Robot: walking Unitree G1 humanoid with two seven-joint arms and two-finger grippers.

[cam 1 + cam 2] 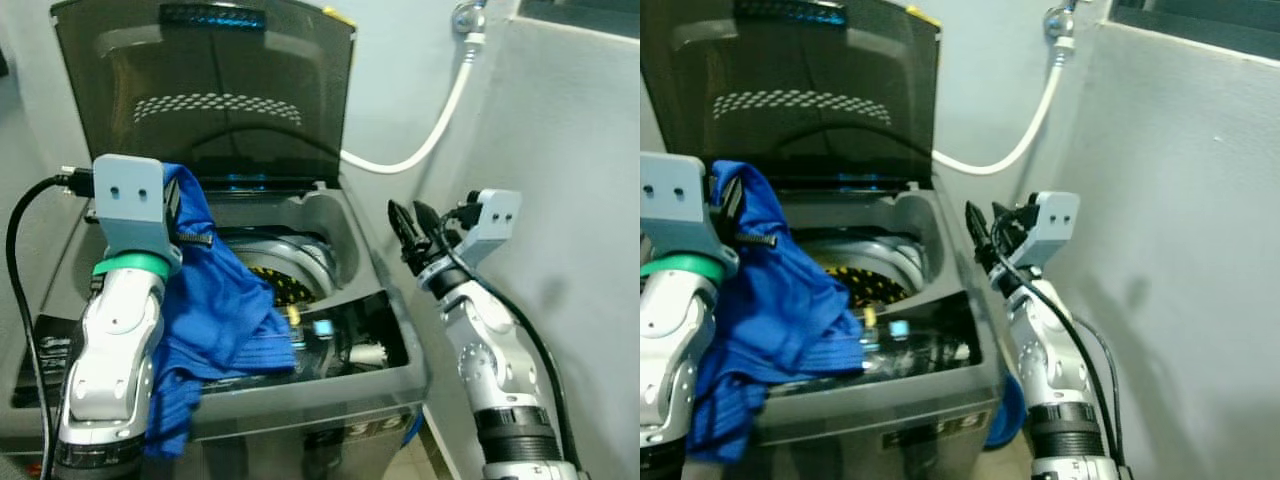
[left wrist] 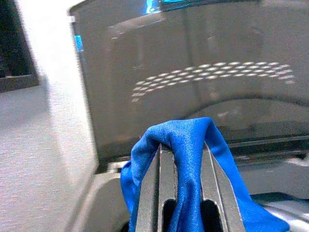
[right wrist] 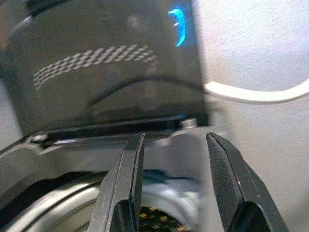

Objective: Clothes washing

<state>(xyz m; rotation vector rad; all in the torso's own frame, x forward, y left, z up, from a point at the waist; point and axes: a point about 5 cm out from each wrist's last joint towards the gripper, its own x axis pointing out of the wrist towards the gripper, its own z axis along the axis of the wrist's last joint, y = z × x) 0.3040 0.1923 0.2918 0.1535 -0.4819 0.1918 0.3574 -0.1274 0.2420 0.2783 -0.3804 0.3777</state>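
Note:
A blue garment (image 1: 215, 300) hangs from my left gripper (image 2: 184, 145), which is shut on a fold of it above the left side of the open top-loading washing machine (image 1: 330, 385). The cloth drapes over the machine's front left rim and down its outside. The drum (image 1: 285, 275) shows a dark item with yellow dots inside. My right gripper (image 1: 410, 228) stands open with nothing between its fingers, raised beside the machine's right edge; in the right wrist view its fingers (image 3: 126, 183) point toward the drum and the raised lid (image 3: 106, 67).
The tinted lid (image 1: 205, 90) stands upright behind the tub. A white hose (image 1: 430, 130) runs from a wall tap (image 1: 466, 18) down to the machine's back. A grey wall (image 1: 570, 200) is close on the right. A black cable (image 1: 20, 230) loops off my left wrist.

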